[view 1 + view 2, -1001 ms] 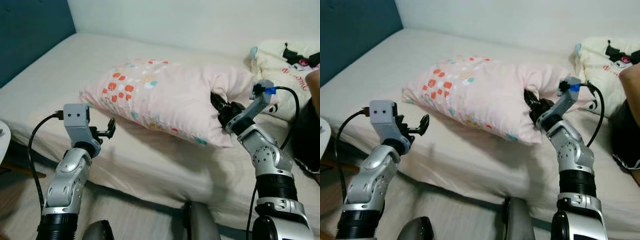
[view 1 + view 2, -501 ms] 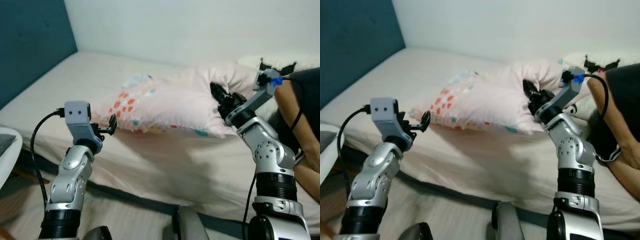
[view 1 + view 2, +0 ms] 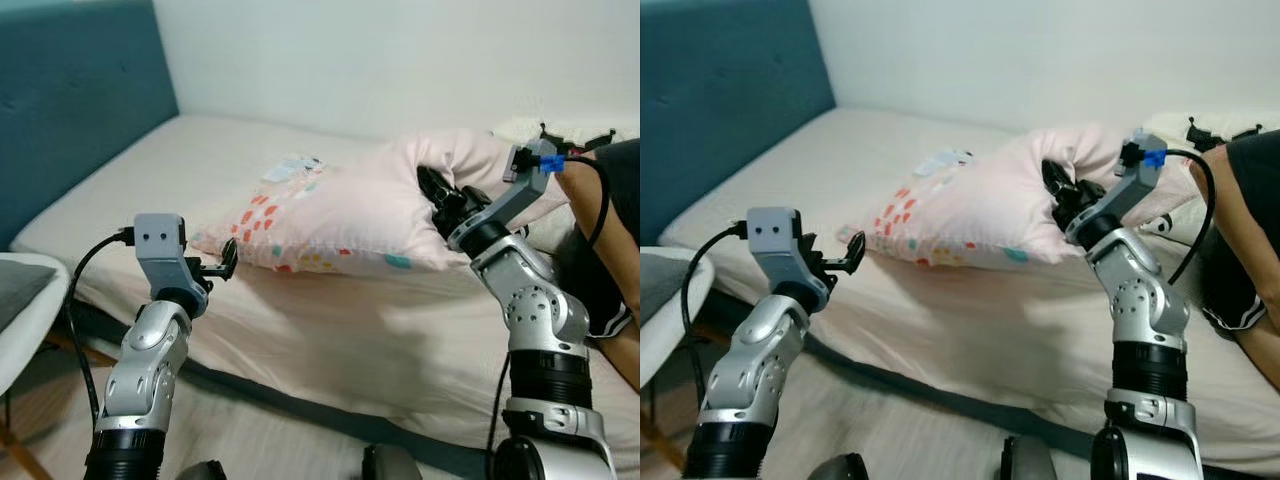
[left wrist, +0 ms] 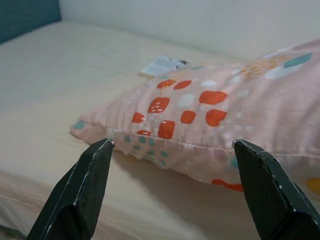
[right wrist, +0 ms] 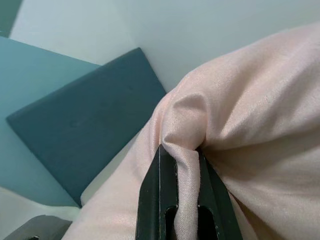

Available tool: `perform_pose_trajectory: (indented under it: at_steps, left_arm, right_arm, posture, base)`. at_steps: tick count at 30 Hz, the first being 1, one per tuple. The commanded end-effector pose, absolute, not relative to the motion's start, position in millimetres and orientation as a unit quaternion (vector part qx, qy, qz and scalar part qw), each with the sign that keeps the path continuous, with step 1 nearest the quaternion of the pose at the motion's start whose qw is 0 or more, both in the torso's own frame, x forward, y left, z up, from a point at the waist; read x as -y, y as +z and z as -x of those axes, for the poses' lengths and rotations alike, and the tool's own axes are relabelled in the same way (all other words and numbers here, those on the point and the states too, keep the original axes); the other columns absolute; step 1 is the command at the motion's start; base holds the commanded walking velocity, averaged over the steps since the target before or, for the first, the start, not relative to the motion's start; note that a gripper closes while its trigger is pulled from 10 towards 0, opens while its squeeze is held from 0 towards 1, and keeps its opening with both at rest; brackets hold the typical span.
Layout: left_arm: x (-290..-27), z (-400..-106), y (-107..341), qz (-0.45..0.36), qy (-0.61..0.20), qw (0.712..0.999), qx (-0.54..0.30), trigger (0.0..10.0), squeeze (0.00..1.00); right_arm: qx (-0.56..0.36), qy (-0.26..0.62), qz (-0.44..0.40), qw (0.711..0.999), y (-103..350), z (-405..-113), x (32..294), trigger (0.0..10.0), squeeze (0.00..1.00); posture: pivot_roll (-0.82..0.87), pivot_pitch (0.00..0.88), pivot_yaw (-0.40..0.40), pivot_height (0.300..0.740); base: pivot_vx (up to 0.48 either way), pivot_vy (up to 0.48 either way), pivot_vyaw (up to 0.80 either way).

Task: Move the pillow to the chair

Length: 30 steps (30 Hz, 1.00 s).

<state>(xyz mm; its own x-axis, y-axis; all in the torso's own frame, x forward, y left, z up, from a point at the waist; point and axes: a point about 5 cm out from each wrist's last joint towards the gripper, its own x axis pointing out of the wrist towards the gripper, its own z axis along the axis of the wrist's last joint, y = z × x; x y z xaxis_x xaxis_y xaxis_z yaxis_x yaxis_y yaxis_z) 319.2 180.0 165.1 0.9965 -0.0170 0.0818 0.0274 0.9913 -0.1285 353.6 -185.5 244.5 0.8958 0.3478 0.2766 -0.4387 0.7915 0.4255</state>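
Two silver arms reach over a wide bed [image 3: 330, 330] with a cream sheet, which runs from the far left to the near right. A teal headboard [image 3: 70, 100] stands at its far left end and a pale wall [image 3: 400, 50] rises behind it. The pillow [image 3: 350, 205], pink with red, orange and teal spots at its left end, lies across the middle of the bed. Its left end rests on the sheet, while its right end is bunched and raised off the sheet.

A person [image 3: 610, 250] in dark clothes is at the right edge, on the bed, just right of the right arm. Beyond them, against the wall, lies a white cloth thing with dark marks [image 3: 560, 135]. At the near left edge, part of a pale rounded seat with a grey cushion [image 3: 25, 300] shows beside the bed.

The right claw [image 5: 179, 200] is at the pillow's raised right end, its fingers pressed together on a fold of the pink cloth, pinching it; the wrist view shows the fabric gathered between the two black fingers [image 5: 160, 195]. The left claw [image 4: 175, 190] hovers at the near left, just in front of the pillow's spotted left corner and apart from it. Its fingers [image 4: 80, 190] are spread wide with nothing between them. A small white tag [image 4: 162, 65] lies on the sheet just beyond the pillow's left end.
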Motion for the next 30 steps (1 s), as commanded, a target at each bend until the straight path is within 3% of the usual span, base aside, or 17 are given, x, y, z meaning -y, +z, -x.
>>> perform_pose_trajectory:
  at_steps: [1, 19, 26, 30]
  left_arm:
    - [-179.4, -320.0, 164.8, 0.066, -0.013, 0.997, 0.04, 10.0, 0.0]
    - [-177.5, -322.4, 166.6, 0.065, -0.012, 0.997, 0.038, 10.0, 0.0]
    - [-177.2, -323.4, 165.9, 0.067, -0.01, 0.997, 0.033, 10.0, 0.0]
    - [-176.0, -323.3, 166.6, 0.067, -0.015, 0.997, 0.04, 10.0, 0.0]
  right_arm:
    - [0.12, 0.227, -0.247, 0.934, 262.0, -351.5, 181.4, 0.0, 0.0]
    - [0.139, 0.255, -0.247, 0.925, 274.8, -348.0, 168.5, 0.0, 0.0]
    - [0.144, 0.262, -0.248, 0.922, 278.0, -346.9, 165.5, 0.0, 0.0]
    - [0.144, 0.266, -0.245, 0.921, 278.9, -347.0, 163.3, 0.0, 0.0]
  posture:
    - [-0.04, 0.002, -0.015, 0.613]
    - [-0.04, 0.008, -0.011, 0.661]
    - [-0.04, 0.01, -0.009, 0.68]
    - [-0.04, 0.011, -0.01, 0.689]
  base:
    - [0.0, 0.0, 0.0]
    - [0.0, 0.0, 0.0]
    - [-0.48, 0.0, 0.0]
    - [0.0, 0.0, 0.0]
